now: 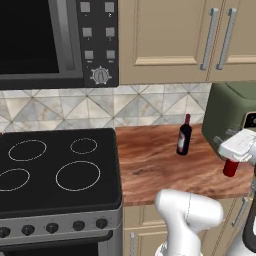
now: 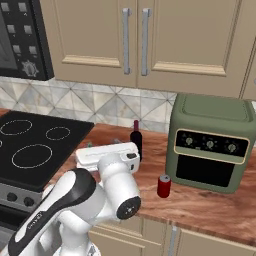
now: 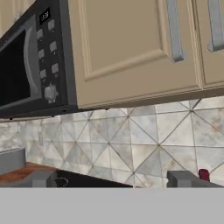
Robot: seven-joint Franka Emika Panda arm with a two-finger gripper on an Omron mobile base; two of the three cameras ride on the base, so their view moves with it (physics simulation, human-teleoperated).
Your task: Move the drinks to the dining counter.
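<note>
Two drinks, the wine bottle (image 1: pixel 184 135) and red can (image 2: pixel 163 186), stand on the narrow wood counter (image 1: pixel 155 165), awaiting transfer. The gripper (image 3: pixel 116 180), jaws wide and empty, faces the backsplash (image 3: pixel 144 135), probably lining up on the bottle.

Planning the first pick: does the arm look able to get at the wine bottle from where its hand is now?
Probably yes. The wine bottle stands upright on open counter, apart from the red can and the green oven. The gripper is open, facing the backsplash, with nothing visibly between.

microwave (image 3: pixel 26 65) display digits too blurred, no readable labels elsewhere
</note>
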